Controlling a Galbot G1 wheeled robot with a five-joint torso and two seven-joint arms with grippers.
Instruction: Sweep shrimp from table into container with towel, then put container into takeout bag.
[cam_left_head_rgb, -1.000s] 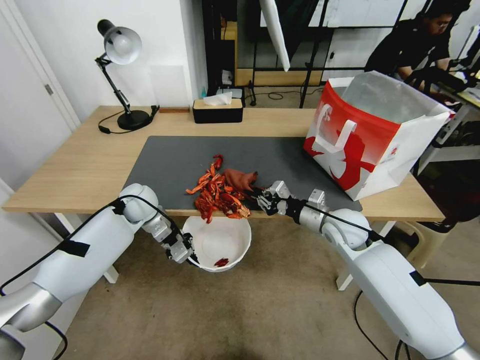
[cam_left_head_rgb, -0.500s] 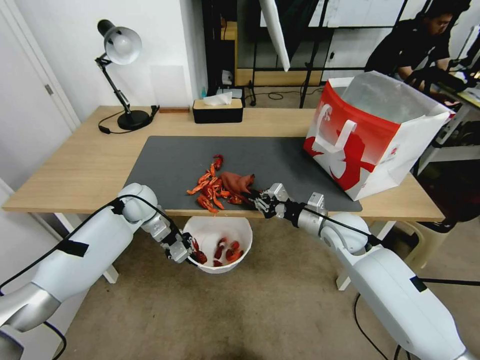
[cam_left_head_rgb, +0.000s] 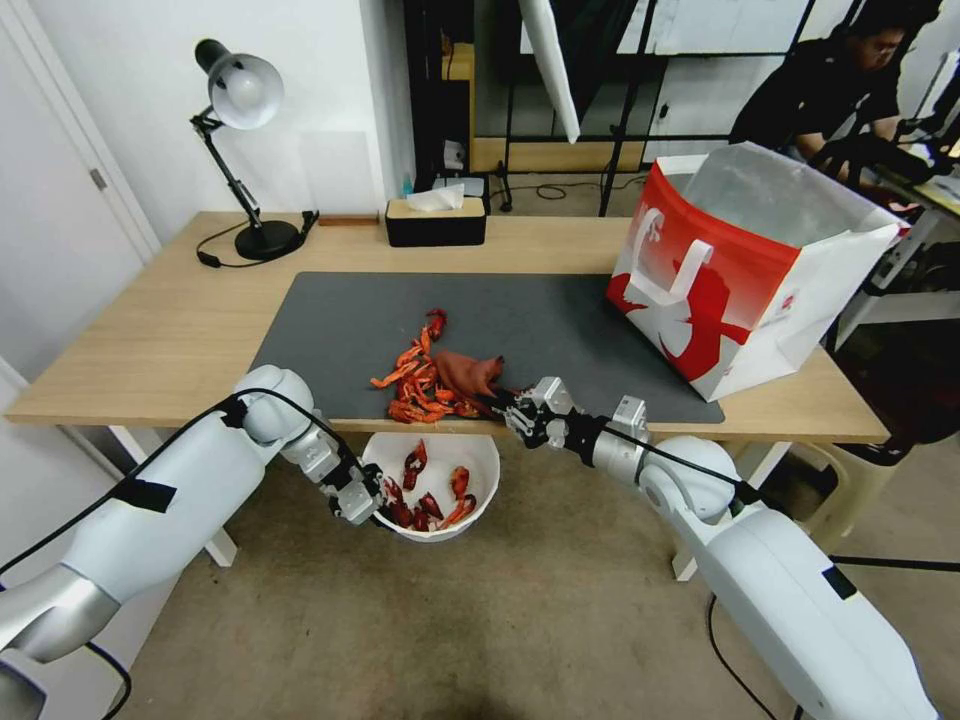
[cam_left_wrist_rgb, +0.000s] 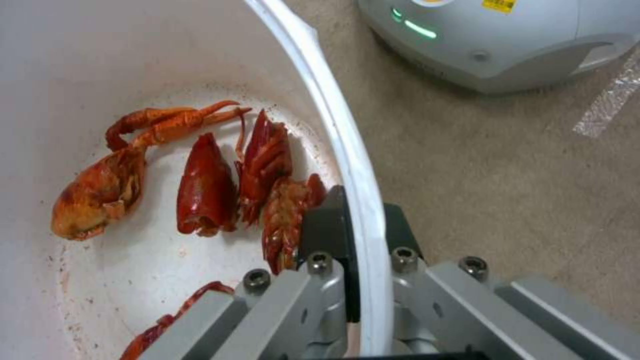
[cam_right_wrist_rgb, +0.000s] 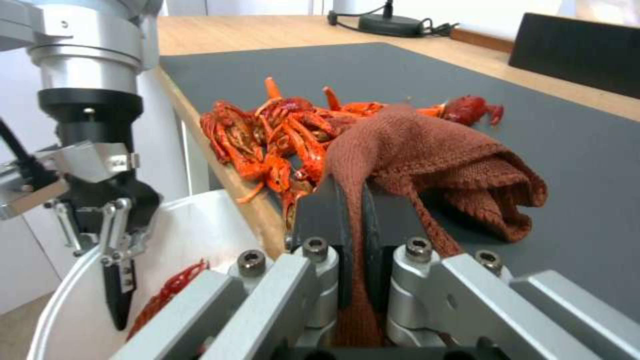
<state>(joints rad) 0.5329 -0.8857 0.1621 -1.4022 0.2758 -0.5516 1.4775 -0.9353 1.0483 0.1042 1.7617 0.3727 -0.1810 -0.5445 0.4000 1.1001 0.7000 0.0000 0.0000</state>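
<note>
My left gripper (cam_left_head_rgb: 372, 503) (cam_left_wrist_rgb: 353, 235) is shut on the rim of the white container (cam_left_head_rgb: 480, 455) (cam_left_wrist_rgb: 340, 125), held below the table's (cam_left_head_rgb: 150, 340) front edge. Several shrimp (cam_left_head_rgb: 425, 500) (cam_left_wrist_rgb: 207, 185) lie inside the container. More shrimp (cam_left_head_rgb: 420, 385) (cam_right_wrist_rgb: 267, 135) sit piled on the dark mat at the table edge, just above the container. My right gripper (cam_left_head_rgb: 512, 410) (cam_right_wrist_rgb: 352, 220) is shut on the reddish-brown towel (cam_left_head_rgb: 468, 372) (cam_right_wrist_rgb: 433, 160), which rests against the right side of that pile. The red-and-white takeout bag (cam_left_head_rgb: 740, 270) stands open at the table's right end.
A black desk lamp (cam_left_head_rgb: 245, 150) and a black tissue box (cam_left_head_rgb: 436, 220) stand along the table's far edge. The dark mat (cam_left_head_rgb: 560, 320) covers the table's middle. Beige floor lies under the container. A person sits behind the bag at the back right.
My right gripper has pushed the towel left, and more shrimp have fallen from the table edge into the container. The pile on the mat is smaller. The left arm has held still.
</note>
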